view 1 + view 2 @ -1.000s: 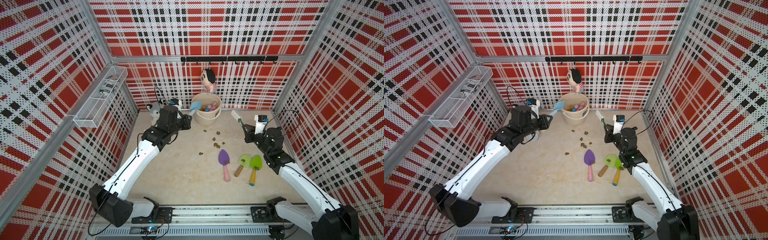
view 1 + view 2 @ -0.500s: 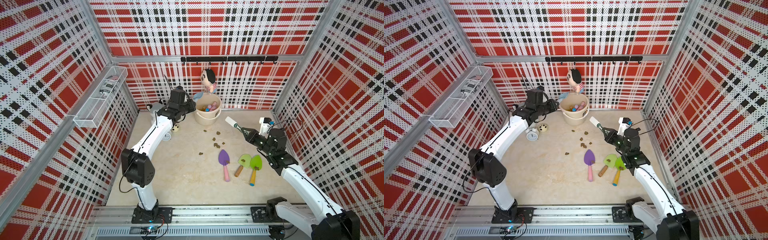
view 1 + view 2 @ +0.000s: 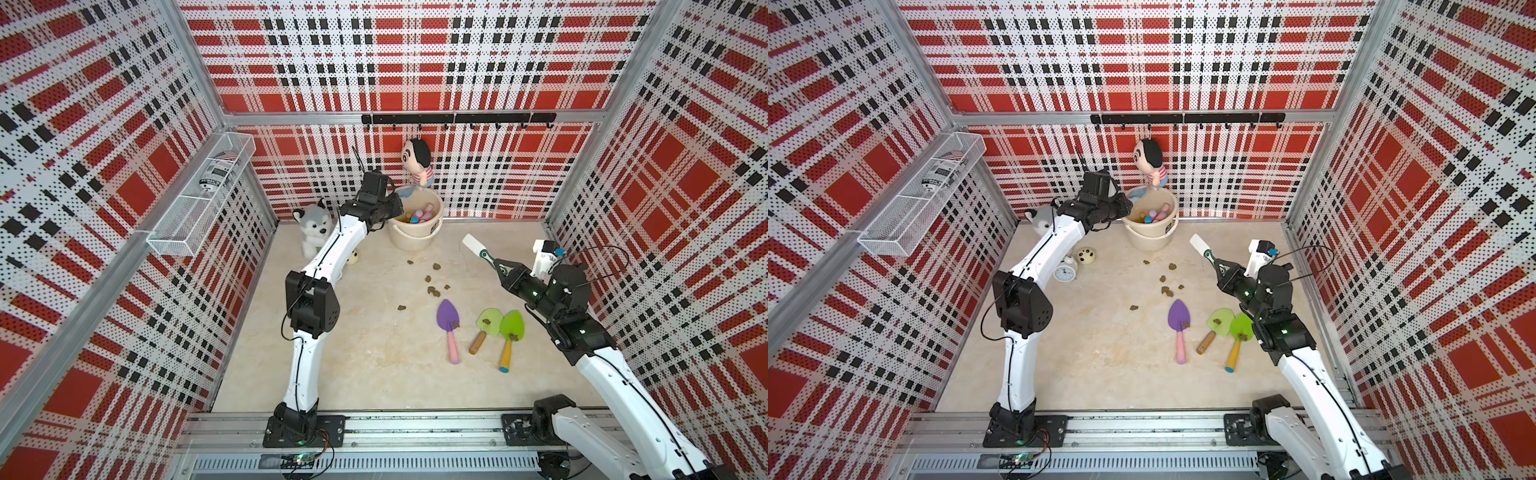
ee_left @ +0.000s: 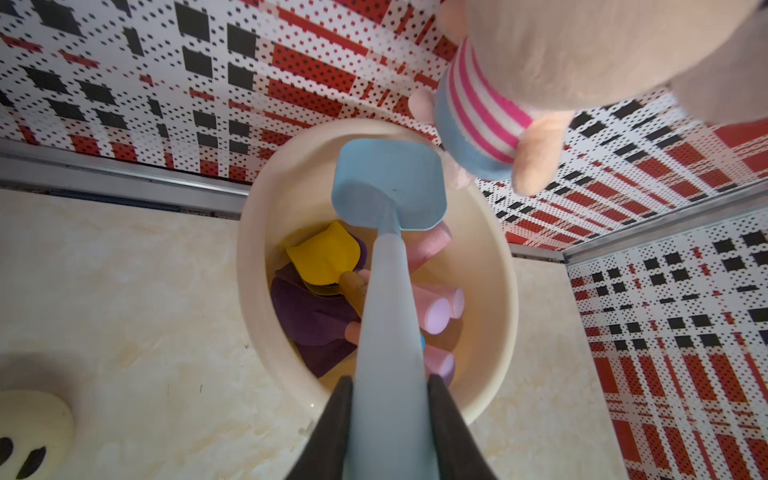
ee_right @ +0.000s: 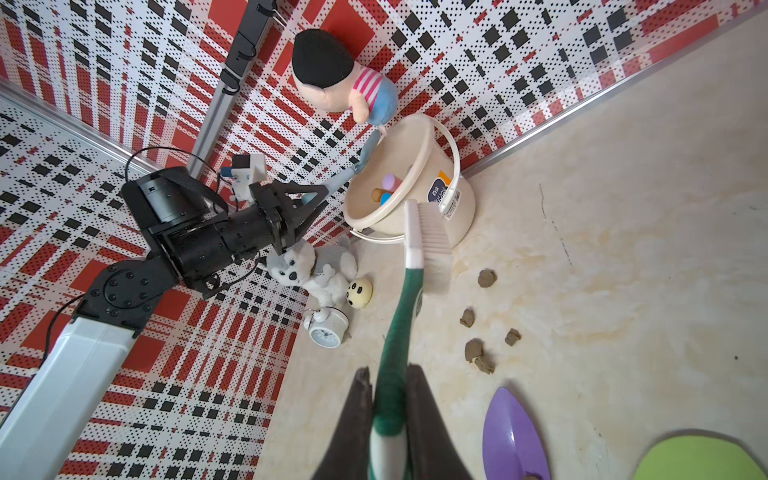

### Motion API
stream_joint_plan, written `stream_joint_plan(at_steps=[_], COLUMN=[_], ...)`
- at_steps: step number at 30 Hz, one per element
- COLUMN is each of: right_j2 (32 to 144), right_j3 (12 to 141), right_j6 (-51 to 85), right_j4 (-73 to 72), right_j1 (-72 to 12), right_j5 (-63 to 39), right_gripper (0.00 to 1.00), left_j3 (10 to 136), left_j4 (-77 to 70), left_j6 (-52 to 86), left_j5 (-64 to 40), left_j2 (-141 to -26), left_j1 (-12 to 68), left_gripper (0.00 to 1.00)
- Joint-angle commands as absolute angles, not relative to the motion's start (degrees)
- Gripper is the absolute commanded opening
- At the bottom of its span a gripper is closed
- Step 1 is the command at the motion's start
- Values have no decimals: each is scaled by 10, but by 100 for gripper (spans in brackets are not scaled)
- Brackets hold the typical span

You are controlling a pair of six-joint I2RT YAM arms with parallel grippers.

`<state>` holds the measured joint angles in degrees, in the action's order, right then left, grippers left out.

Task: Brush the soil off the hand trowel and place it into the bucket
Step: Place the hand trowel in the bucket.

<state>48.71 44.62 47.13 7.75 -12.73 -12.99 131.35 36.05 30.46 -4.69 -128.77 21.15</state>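
My left gripper (image 4: 390,380) is shut on the handle of a light blue hand trowel (image 4: 388,187). It holds the trowel's bare blade over the mouth of the cream bucket (image 4: 253,291) at the back wall. Both top views show that gripper (image 3: 395,203) (image 3: 1124,206) at the bucket's rim (image 3: 415,245). Several trowels lie inside the bucket. My right gripper (image 5: 386,372) (image 3: 500,266) is shut on a green-and-white brush (image 5: 428,232), held in the air over the floor. Soil lumps (image 3: 434,291) (image 5: 473,349) are scattered on the floor.
A purple trowel (image 3: 448,318) and two green trowels (image 3: 490,322) (image 3: 512,324) lie on the floor below my right arm, each with a soil lump on it. A husky plush (image 3: 313,226), an alarm clock (image 3: 1065,272) and a cream ball (image 3: 1086,255) sit beside my left arm. A doll (image 3: 417,160) hangs above the bucket.
My left arm has come down and carried the blue trowel from beside the bucket to over its mouth. My right arm with the brush has shifted only a little.
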Motion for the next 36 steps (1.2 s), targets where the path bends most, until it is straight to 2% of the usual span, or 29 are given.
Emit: stream_joint_plan(at_steps=[1, 4, 6, 14, 16, 22, 26, 36], right_j2=[465, 460, 460, 454, 454, 459, 465, 458], right_j3=[451, 449, 448, 448, 447, 448, 449, 444], right_j6=[461, 461, 463, 466, 466, 471, 472, 459], right_j4=[88, 92, 92, 98, 97, 90, 85, 104], right_j1=[-125, -125, -125, -125, -124, -125, -125, -124], right_j5=[-114, -111, -113, -113, -111, -114, -114, -78], right_gripper=[0, 0, 0, 0, 0, 0, 0, 0], left_j3=[1331, 1331, 1336, 1354, 1355, 1335, 1273, 902], left_j4=[383, 384, 385, 384, 384, 384, 374, 222], left_j6=[293, 290, 288, 289, 286, 273, 268, 337], left_j5=[-44, -47, -42, -35, -29, 4, 27, 116], left_j2=[-1306, -1317, -1327, -1333, -1324, -1266, -1199, -969], left_j1=[215, 217, 217, 217, 220, 241, 272, 423], left_gripper=[0, 3, 17, 48, 53, 55, 55, 55])
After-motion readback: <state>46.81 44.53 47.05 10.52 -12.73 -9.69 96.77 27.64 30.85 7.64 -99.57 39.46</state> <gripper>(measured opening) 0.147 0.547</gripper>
